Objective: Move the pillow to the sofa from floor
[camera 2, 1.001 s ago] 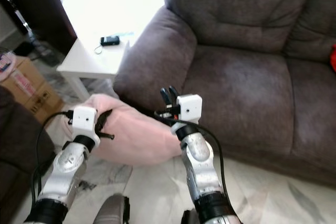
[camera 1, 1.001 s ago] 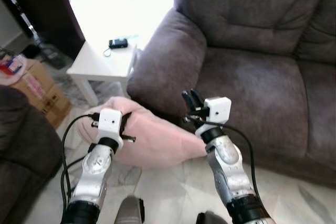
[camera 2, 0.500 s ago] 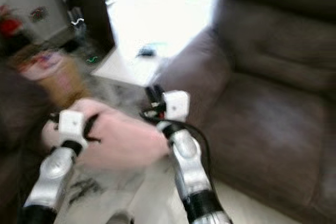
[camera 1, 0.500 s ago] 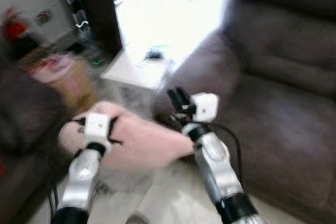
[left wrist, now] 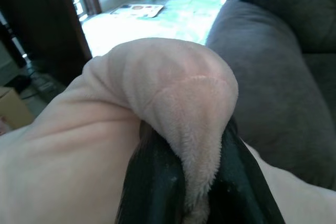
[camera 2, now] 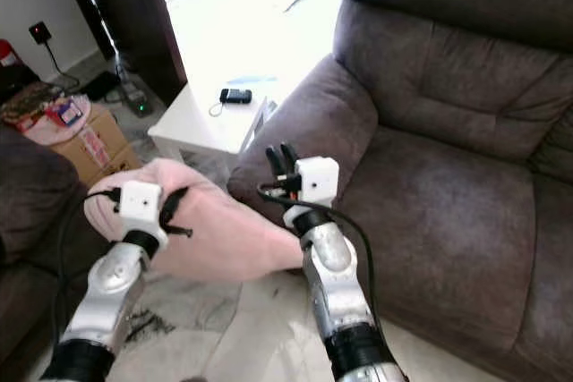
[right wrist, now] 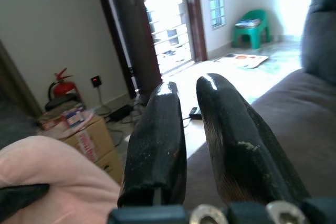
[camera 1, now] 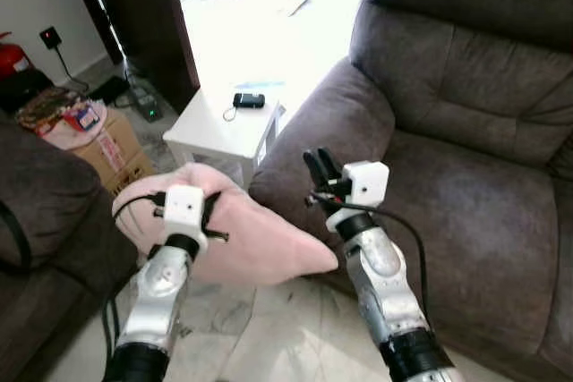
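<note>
A pink pillow is held off the floor in front of the dark brown sofa. My left gripper is shut on a fold at the pillow's upper left; in the left wrist view its black fingers pinch the plush fabric. My right gripper stands upright beside the pillow's right end, against the sofa's armrest. Its fingers are nearly together with nothing between them.
A low white table with a small black device stands left of the armrest. A cardboard box and another dark sofa lie at the left. Marble floor spreads below. A dark door frame stands behind.
The camera has swung and risen, so the whole scene shifted. Both arms hold about the same pose, the left still gripping the pillow, which now hangs a little higher.
</note>
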Motion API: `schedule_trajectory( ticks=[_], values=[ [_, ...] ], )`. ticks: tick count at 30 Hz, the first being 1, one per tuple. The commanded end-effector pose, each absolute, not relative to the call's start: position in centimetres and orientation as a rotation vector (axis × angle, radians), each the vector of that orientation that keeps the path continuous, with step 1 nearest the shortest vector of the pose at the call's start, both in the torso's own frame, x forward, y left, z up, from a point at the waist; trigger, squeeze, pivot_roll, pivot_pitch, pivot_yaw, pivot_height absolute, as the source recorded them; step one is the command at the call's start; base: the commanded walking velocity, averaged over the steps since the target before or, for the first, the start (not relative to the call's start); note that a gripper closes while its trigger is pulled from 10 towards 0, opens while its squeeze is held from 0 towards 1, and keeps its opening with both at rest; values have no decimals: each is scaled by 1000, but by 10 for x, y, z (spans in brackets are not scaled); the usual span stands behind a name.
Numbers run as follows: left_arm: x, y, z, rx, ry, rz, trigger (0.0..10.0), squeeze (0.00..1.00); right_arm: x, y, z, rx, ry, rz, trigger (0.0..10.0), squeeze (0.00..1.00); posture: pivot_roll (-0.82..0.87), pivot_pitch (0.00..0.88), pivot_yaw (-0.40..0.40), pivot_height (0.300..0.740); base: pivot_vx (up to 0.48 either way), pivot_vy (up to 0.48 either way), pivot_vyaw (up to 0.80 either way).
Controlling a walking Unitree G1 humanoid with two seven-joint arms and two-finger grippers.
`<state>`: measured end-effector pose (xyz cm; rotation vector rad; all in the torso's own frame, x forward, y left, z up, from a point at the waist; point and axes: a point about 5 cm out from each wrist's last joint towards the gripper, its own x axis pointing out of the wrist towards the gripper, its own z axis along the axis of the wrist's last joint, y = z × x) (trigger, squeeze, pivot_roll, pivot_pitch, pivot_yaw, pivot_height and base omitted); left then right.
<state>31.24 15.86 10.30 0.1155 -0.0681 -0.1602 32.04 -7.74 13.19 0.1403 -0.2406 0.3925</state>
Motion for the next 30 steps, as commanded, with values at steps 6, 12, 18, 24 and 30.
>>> schedule_trajectory(
  ticks=[6, 12, 18, 24, 30],
  values=[
    [314, 154, 129, 99, -184, -182, 10000, 0, 320, -79, 130, 141, -243, 379, 10000, 0, 172, 69, 15, 740, 0, 0, 0],
    [313, 153, 129, 94, -181, -187, 10000, 0, 320, -78, 130, 138, -248, 379, 10000, 0, 175, 69, 16, 740, 0, 0, 0],
    [312, 152, 129, 91, -180, -191, 10000, 0, 320, -79, 129, 141, -242, 375, 10000, 0, 175, 67, 18, 740, 0, 0, 0],
    [309, 151, 130, 81, -182, -187, 10000, 0, 320, -82, 124, 135, -222, 358, 10000, 0, 174, 63, 16, 740, 0, 0, 0],
    [304, 143, 147, 57, -229, -224, 10000, 0, 317, -86, 119, 118, -203, 359, 10000, 0, 177, 44, 5, 740, 0, 0, 0]
  ],
)
